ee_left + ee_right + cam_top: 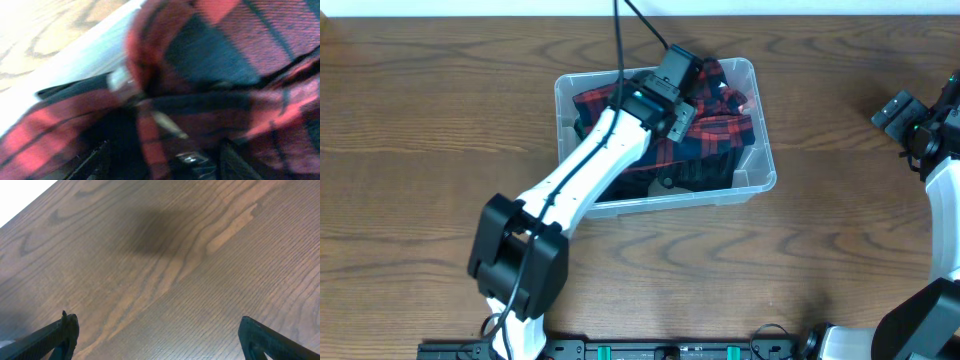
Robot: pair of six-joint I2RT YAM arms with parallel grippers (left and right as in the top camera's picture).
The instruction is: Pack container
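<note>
The clear plastic container (pixel 763 180) stands at the middle back of the table and holds a red and black plaid cloth (pixel 728 128). My left gripper (pixel 686 72) is above the container, over the cloth near its back wall. In the left wrist view its fingers (pixel 167 162) are spread wide, with the blurred plaid cloth (pixel 215 55) bunched right in front of and between them, and the container's pale wall (pixel 75 55) at the upper left. The label on the floor is hidden. My right gripper (pixel 897 110) is open and empty at the far right.
The right wrist view shows only bare brown wood table (pixel 165 255) and a shadow between the spread fingers (pixel 160 335). The left arm reaches across the container's front wall from the table's front edge.
</note>
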